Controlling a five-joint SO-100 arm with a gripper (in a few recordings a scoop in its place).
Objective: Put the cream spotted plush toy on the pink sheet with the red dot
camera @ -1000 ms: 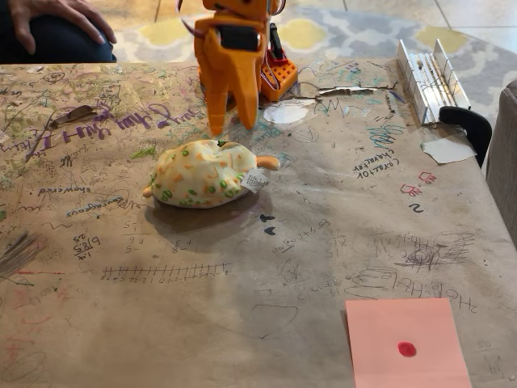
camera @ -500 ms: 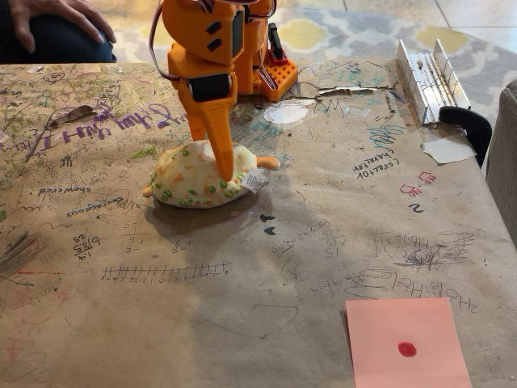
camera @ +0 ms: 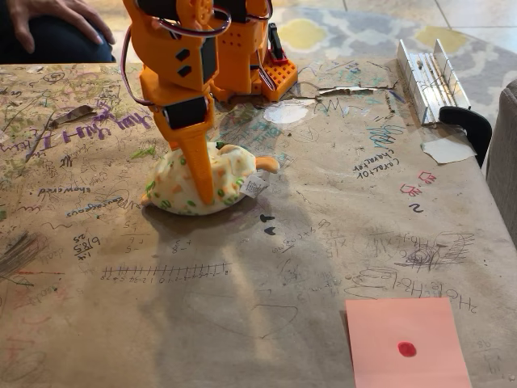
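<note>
The cream spotted plush toy (camera: pixel 230 174) lies on the scribbled brown paper table cover, left of centre in the fixed view, with its white tag pointing right. My orange gripper (camera: pixel 202 186) has come down on it from above. One finger (camera: pixel 196 162) runs down the toy's front and presses into the fabric. The other finger is hidden behind the toy, so the jaw gap cannot be seen. The toy rests on the table and looks bunched up. The pink sheet (camera: pixel 388 356) with the red dot (camera: pixel 406 349) lies flat at the bottom right, well apart from the toy.
A metal rail (camera: pixel 424 77) and a black clamp (camera: pixel 470 123) sit at the back right edge. White paper scraps (camera: pixel 284 111) (camera: pixel 446 149) lie behind and to the right. A person's hand (camera: pixel 56 16) rests beyond the back left. Bare table lies between toy and sheet.
The arm swung forward and down from behind the toy, then shifted left and lower. Its finger now presses into the toy, which has bunched up taller.
</note>
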